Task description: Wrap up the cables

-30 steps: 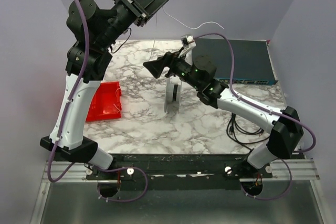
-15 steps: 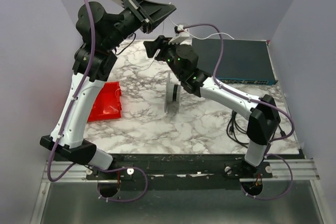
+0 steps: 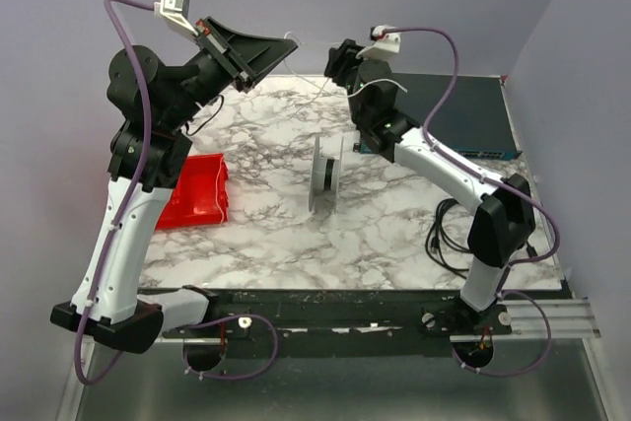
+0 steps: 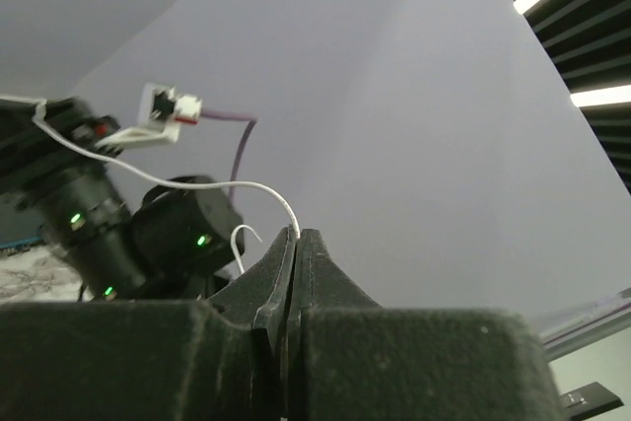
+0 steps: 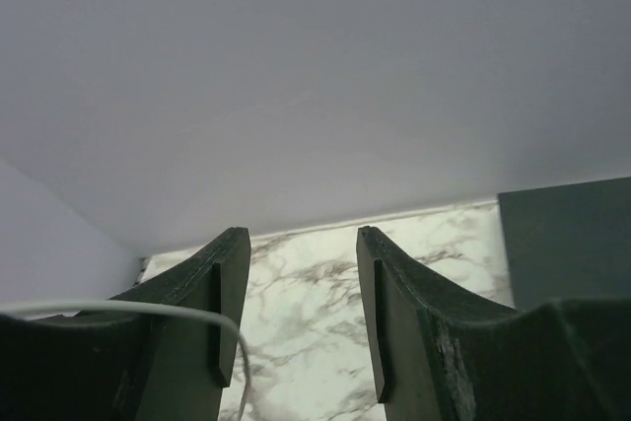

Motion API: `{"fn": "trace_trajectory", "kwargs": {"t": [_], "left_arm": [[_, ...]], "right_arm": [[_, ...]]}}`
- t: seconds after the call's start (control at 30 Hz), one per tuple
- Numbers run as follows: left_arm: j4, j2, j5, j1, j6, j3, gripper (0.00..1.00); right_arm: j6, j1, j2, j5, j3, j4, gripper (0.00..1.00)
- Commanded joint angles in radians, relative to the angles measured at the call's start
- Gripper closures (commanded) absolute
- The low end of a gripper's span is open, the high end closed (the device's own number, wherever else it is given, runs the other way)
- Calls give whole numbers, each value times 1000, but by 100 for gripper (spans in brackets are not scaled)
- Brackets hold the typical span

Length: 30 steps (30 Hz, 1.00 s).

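White cable, red tray, marbled table

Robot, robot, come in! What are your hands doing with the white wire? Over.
Left hand shut on white wire, held high. Right hand open, wire beside one finger. Spool stands below, untouched.

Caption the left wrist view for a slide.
Left gripper shut on a thin white cable, right arm behind it.

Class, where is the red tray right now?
In the top view, the red tray lies on the table's left side, beside the left arm, left of the upright spool.
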<state>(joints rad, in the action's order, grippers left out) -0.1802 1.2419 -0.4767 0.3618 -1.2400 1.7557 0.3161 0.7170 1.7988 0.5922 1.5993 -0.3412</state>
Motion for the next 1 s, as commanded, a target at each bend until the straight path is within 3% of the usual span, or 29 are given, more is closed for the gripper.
{"fn": "trace_trajectory", "kwargs": {"t": [0.0, 0.23, 0.53, 0.77, 0.97], "left_arm": [[74, -50, -83, -42, 34, -101, 100], [98, -92, -143, -81, 70, -216, 100], [125, -93, -191, -96, 102, -306, 100], [76, -15, -276, -96, 176, -282, 100], [26, 21, -301, -95, 247, -282, 100]], "right_arm": [[8, -81, -6, -13, 96, 80, 46], [10, -184, 21, -55, 187, 174, 45], [-23, -272, -37, -24, 164, 204, 43], [-80, -284, -195, 62, 55, 256, 43], [-74, -283, -360, 79, 14, 436, 42]]}}
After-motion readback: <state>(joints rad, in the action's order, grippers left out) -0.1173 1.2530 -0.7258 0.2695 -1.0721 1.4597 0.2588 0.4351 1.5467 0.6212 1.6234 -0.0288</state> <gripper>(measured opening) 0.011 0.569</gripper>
